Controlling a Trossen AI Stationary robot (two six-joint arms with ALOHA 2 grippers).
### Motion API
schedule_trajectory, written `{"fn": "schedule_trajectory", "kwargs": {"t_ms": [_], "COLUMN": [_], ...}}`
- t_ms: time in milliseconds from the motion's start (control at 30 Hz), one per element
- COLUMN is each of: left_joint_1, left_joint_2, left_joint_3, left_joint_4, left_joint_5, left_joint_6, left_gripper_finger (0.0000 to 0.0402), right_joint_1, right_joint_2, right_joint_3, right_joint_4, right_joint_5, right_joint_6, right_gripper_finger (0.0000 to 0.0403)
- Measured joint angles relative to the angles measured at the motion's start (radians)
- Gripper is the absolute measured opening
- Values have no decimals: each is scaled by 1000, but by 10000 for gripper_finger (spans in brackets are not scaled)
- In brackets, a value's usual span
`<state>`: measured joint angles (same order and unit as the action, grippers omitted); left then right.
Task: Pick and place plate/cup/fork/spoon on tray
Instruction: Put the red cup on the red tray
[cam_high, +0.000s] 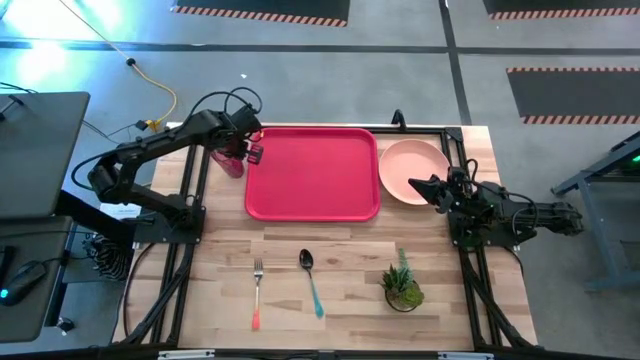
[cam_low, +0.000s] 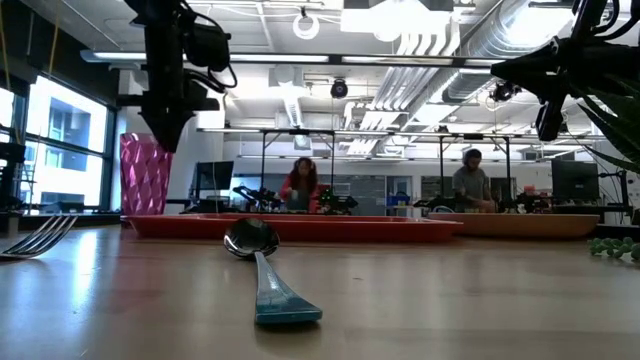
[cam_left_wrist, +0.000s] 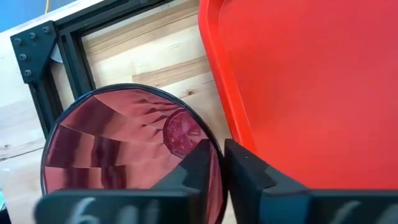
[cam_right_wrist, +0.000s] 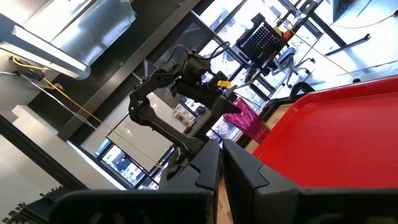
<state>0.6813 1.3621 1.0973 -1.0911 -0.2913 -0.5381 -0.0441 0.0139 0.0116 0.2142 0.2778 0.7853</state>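
So the red tray (cam_high: 312, 172) sits at the back middle of the wooden worktop (cam_high: 340, 290), nothing on it. The cup (cam_high: 229, 160) is standing upright on the worktop just beside the tray's left edge, and the left gripper (cam_high: 250, 150) is right over it. From the left wrist view the cup's (cam_left_wrist: 127, 146) rim looks like it runs between the jaws, which are almost closed with only a thin gap showing, but I honestly can't tell if they're pinching it or just hovering there.

The pink plate (cam_high: 413, 171) is on the worktop just off the tray's right edge. The right gripper (cam_high: 425, 186) sits at the plate's near right side, jaws nearly together, nothing in them as far as I can see.

Fork (cam_high: 257, 292) and spoon (cam_high: 311, 283) lie side by side near the front, fork on the left, handles pointing to the front edge. A small potted plant (cam_high: 402, 284) is to the right of the spoon.
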Motion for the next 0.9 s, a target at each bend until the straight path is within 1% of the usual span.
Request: {"fn": "schedule_trajectory", "kwargs": {"t_ms": [100, 333, 500, 700, 900], "left_joint_1": [0, -1, -13, -29, -57], "left_joint_2": [0, -1, -25, -62, -65], "left_joint_3": [0, 0, 15, 110, 240], "left_joint_4": [-19, -20, -25, -27, 18], "left_joint_5": [-10, -8, 24, 9, 6], "left_joint_6": [14, 60, 105, 148, 304], "left_gripper_finger": [8, 9, 5, 5, 5], "right_joint_1": [0, 0, 0, 0, 0], "right_joint_2": [0, 0, 0, 0, 0], "right_joint_3": [0, 0, 0, 0, 0], "right_joint_4": [0, 0, -10, -15, -15], "right_joint_5": [0, 0, 0, 0, 1], "right_joint_6": [0, 0, 0, 0, -1], "right_gripper_finger": [12, 12, 12, 12, 12]}}
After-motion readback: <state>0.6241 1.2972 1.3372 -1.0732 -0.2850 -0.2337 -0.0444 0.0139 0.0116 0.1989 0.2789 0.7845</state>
